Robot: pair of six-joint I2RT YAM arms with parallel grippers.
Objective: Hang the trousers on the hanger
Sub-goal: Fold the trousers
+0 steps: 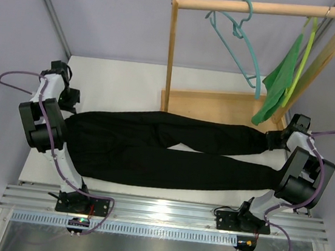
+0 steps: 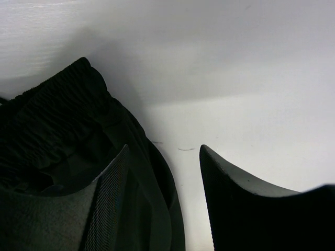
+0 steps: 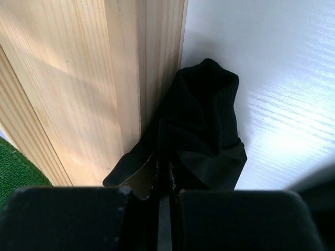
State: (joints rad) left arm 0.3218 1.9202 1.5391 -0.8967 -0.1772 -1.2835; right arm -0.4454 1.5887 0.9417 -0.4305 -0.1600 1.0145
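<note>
On the white table [image 1: 131,75], left pincer [image 2: 164,149] stands half-open over the trousers [image 1: 170,156]; right pincer [image 3: 165,178] clamps their cuff [image 3: 207,104].

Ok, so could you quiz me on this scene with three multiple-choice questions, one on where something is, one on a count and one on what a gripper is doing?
1. Where is the teal hanger? A on the floor; B hanging on the wooden rail; C in a gripper.
2. How many hangers hang on that rail? A one; B four; C two.
3. What is the right gripper doing? A shut on a cuff of the trousers; B standing wide open; C holding a cup.
Answers: 1 B, its hook sits over the rail. 2 C, the teal one and a yellow-green hanger. 3 A, the wrist view shows black fabric pinched in its closed jaws.
</note>
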